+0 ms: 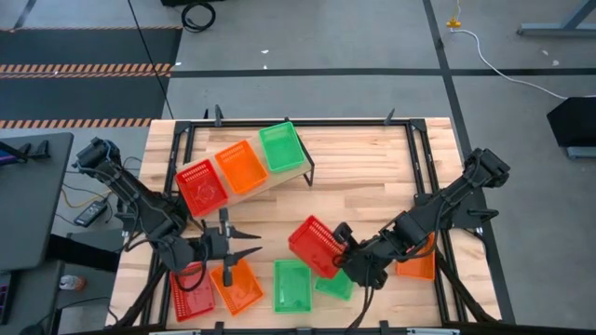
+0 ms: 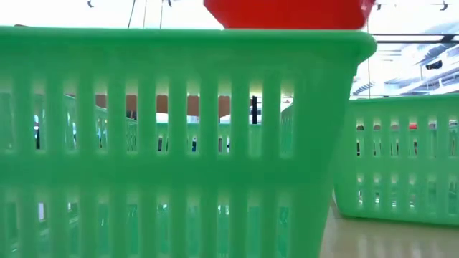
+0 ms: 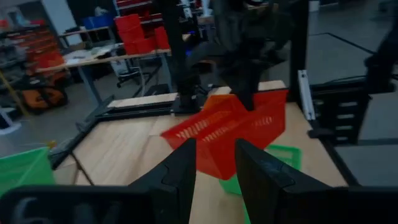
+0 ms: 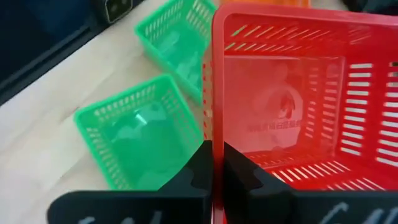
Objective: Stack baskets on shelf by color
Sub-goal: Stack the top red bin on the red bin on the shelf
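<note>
The shelf (image 1: pixel 279 181) stands at the table's far left and carries a red basket (image 1: pixel 202 184), an orange one (image 1: pixel 241 167) and a green one (image 1: pixel 280 147) side by side. My right gripper (image 4: pixel 213 165) is shut on another red basket (image 1: pixel 313 244), held above the table's near middle. My left gripper (image 1: pixel 251 244) hovers open and empty to the left of it, above a red basket (image 1: pixel 191 290) and an orange basket (image 1: pixel 235 287) on the table. Two green baskets (image 1: pixel 291 285) (image 1: pixel 333 284) lie near the front edge. My right gripper pinches one side wall (image 4: pixel 213 118) of the red basket at its rim, one finger (image 4: pixel 245 174) inside the basket and one outside. The fingers slant down from the table's right. The basket is lifted clear and tilted, its open side toward my wrist.
An orange basket (image 1: pixel 416 263) lies on the table under my right arm. A black frame (image 1: pixel 414 158) borders the tabletop. Bare wood lies between the shelf and my right arm. In the low view a green basket (image 2: pixel 179 143) fills the foreground.
</note>
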You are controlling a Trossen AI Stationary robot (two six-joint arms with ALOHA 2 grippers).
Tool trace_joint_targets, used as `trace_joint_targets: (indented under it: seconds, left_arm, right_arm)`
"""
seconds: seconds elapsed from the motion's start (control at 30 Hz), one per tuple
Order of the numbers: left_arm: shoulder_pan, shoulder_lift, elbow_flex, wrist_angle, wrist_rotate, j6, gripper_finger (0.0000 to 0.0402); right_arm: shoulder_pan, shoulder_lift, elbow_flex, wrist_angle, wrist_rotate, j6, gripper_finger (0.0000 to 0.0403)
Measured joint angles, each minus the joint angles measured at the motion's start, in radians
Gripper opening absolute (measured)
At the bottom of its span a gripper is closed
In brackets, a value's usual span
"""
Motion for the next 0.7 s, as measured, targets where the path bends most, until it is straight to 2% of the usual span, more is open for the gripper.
trace_joint_targets:
  seconds: [0.1,0.3,0.43,0.6,0.7]
  left_arm:
    - [0.012,0.000,0.000,0.011,0.068,0.072,0.0117]
    - [0.056,0.000,0.000,0.075,0.318,0.282,0.0117]
    - [0.112,0.000,0.000,0.074,0.447,0.284,0.0121]
    - [0.195,0.011,0.000,0.096,0.747,0.220,0.0146]
    - [0.242,0.040,0.001,0.141,0.875,0.200,0.0162]
  right_arm:
    - [-0.001,0.000,0.000,0.069,-0.046,-0.045,0.0015]
    - [0.000,0.000,0.000,0.250,-0.268,-0.106,0.0015]
    - [0.000,0.000,0.000,0.308,-0.376,-0.119,0.0015]
    - [0.000,0.000,0.000,0.350,-0.437,-0.133,0.0014]
    - [0.000,0.000,0.000,0.385,-0.458,-0.159,0.0014]
